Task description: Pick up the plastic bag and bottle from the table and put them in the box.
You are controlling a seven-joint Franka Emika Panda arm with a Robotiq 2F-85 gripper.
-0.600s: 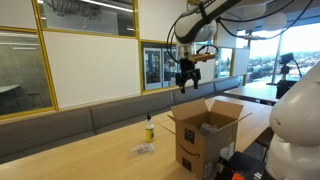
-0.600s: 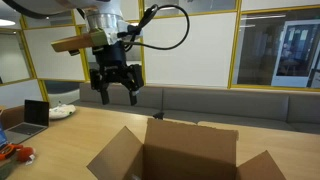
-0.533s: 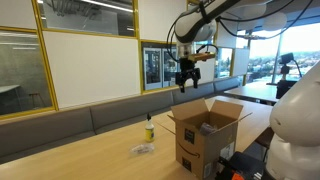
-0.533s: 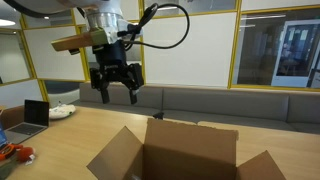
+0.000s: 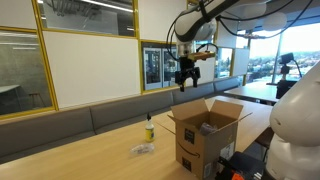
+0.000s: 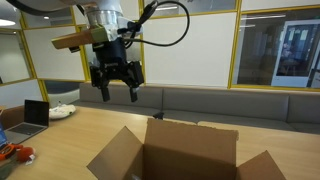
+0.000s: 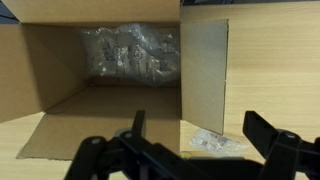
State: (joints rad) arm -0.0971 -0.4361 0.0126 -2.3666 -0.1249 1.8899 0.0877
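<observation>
No legible text, brand, number or sign in any view. In an exterior view the box [image 5: 205,135] carries a dark label [image 5: 194,162] low on one side face, with print too small and blurred to read. The bottle [image 5: 149,128] is too small for any wording on it to be made out. In the wrist view the box's cardboard shows no readable marks.
</observation>
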